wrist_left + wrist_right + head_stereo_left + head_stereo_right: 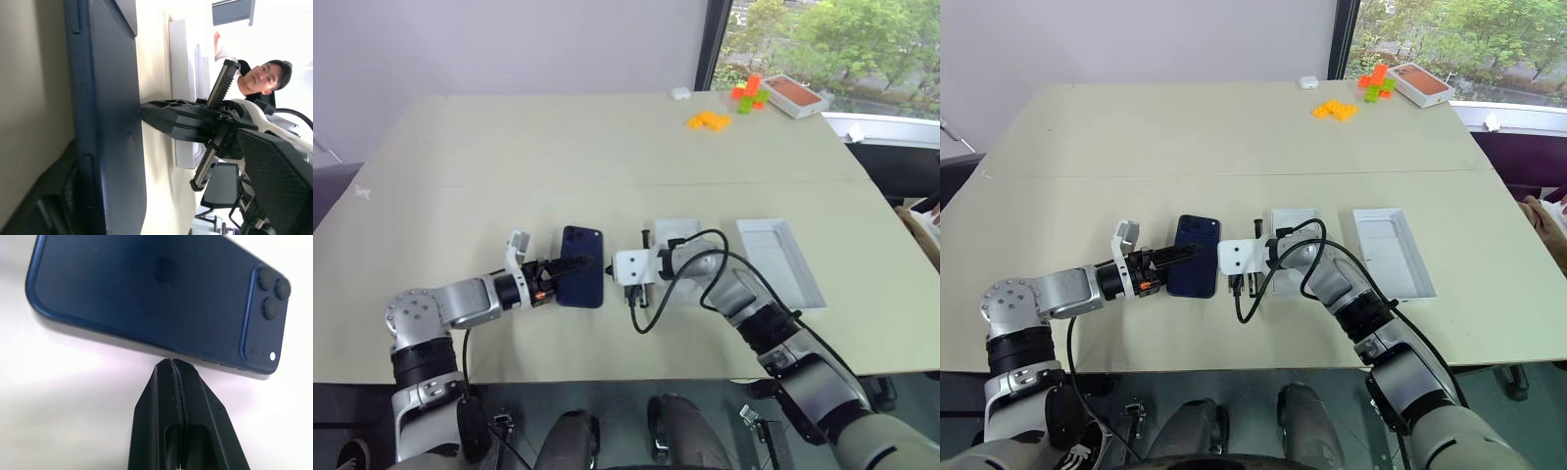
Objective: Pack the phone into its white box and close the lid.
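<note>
Your left pincer [570, 268] has fingers either side of the phone [581, 266], which lies back-up on the surface [509, 176]; grip unconfirmed. Right pincer [174, 369] closed, empty, tips touching the phone's edge. White box [677, 235] near, lid [781, 259] beyond.

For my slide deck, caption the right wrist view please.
Shut right end effector tips pressed against the edge of the phone, which lies back up on the table.

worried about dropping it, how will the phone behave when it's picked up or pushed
The phone looks like a thin rigid slab, so probably no flex. Its glossy back may slip between the left hand fingers. Lying flat on the table, it should slide, not tip.
</note>
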Robot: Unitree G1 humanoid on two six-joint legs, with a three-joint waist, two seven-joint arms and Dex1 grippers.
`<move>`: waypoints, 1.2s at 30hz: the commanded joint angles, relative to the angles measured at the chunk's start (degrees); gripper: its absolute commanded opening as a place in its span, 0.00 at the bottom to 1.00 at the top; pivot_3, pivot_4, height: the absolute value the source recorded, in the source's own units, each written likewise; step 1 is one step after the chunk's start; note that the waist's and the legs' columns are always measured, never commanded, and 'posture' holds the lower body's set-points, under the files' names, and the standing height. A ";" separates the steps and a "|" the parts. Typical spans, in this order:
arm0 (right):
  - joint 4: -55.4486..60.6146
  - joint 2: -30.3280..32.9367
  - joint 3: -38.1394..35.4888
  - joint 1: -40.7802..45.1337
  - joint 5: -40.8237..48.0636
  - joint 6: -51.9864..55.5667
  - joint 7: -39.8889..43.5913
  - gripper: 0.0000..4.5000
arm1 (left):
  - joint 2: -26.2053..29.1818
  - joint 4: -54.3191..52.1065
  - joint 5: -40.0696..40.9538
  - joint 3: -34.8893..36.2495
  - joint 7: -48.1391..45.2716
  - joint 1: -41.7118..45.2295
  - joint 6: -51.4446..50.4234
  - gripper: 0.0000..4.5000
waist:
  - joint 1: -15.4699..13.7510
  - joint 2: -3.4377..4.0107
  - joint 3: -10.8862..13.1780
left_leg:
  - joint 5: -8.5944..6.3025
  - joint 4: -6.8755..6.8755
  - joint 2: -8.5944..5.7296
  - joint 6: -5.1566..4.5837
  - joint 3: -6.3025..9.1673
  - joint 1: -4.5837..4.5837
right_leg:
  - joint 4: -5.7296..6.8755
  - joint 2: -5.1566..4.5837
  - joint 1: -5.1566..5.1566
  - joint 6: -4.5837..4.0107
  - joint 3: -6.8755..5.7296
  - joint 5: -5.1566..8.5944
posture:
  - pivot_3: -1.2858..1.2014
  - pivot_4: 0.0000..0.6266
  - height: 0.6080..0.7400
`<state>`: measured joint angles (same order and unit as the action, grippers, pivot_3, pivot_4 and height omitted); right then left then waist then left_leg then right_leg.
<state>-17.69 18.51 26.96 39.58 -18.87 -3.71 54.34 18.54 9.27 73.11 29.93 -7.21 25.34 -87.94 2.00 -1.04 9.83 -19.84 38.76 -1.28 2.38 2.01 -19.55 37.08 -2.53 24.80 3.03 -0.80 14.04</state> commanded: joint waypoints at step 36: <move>21.67 2.30 -15.32 1.32 27.73 37.41 8.74 0.60 | 8.61 -7.32 -1.66 -2.10 -16.13 -1.00 9.86 0.00 | -0.65 0.04 0.08 | -0.02 0.18 0.01 -0.04 0.05 -0.91 | -0.04 -0.01 0.78 -0.03 -0.03 -0.02 | 0.52 0.24 1.00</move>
<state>0.66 18.58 13.50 39.94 6.39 30.76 61.47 26.06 4.03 70.82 28.43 -20.11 24.21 -78.81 1.35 -0.99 9.91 -19.87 38.94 -1.28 2.31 2.05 -20.48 37.00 -2.54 25.57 3.00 -0.84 14.03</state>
